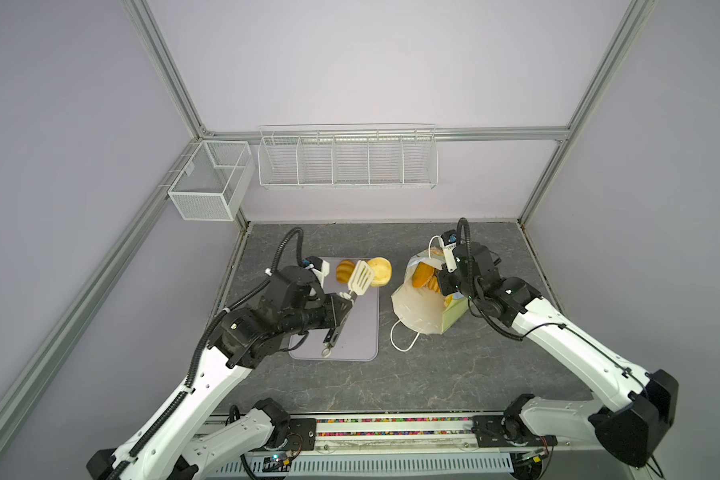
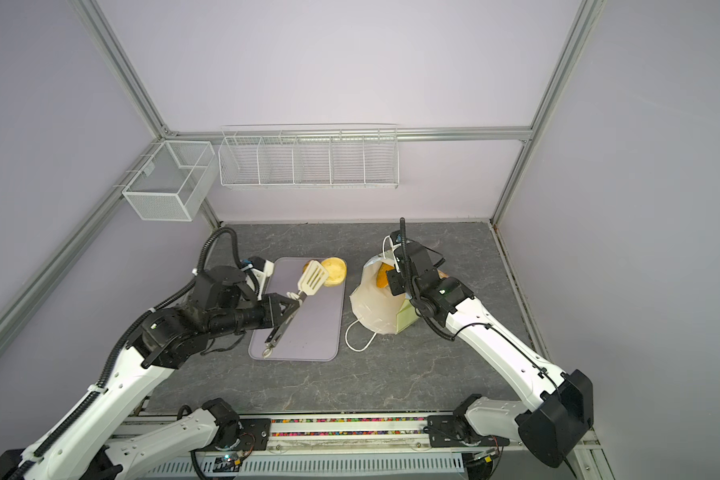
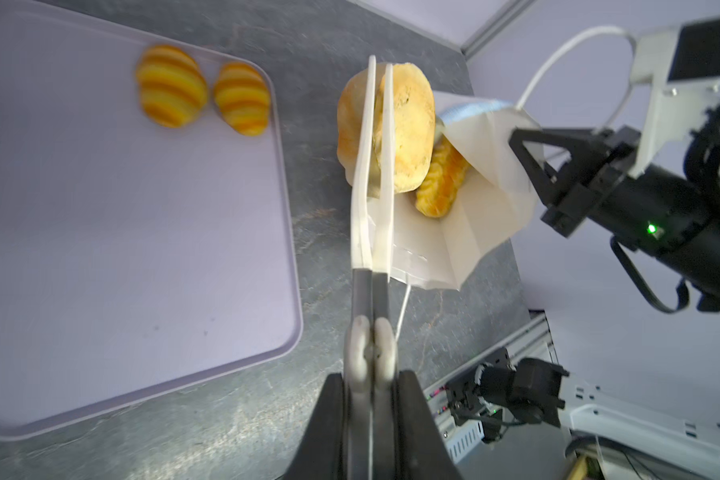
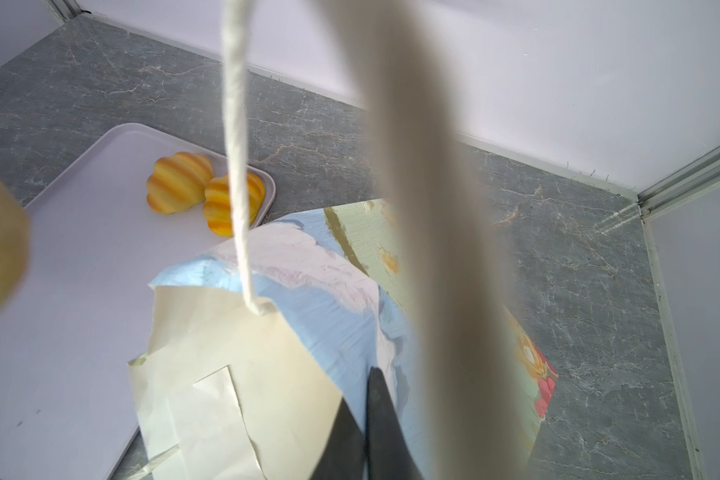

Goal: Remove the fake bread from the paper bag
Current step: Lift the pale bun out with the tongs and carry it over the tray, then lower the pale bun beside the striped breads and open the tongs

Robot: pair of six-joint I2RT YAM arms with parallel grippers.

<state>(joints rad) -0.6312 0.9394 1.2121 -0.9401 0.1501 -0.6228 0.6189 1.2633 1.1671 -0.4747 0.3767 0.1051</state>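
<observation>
Two ridged buns (image 3: 171,85) lay on tray (image 1: 362,328), one pale bun (image 1: 381,272) sat in tongs (image 1: 360,278) clamped by left end effector (image 1: 344,301), one paper bag (image 1: 412,309) lay tipped on bench (image 1: 433,374), mouth toward tray, right end effector (image 3: 516,139) pinched its rim.

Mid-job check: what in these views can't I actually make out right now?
Breads left in the paper bag: top views, right arm covers part of the mouth; left wrist view, the bun in the tongs hides all but one ridged loaf.
What the shut right tool pinches: right wrist view, blurred cord handle crosses the lens; bottom edge cuts it off.
Far-corner ridged bun on the tray: top views, the tongs' head covers it.
</observation>
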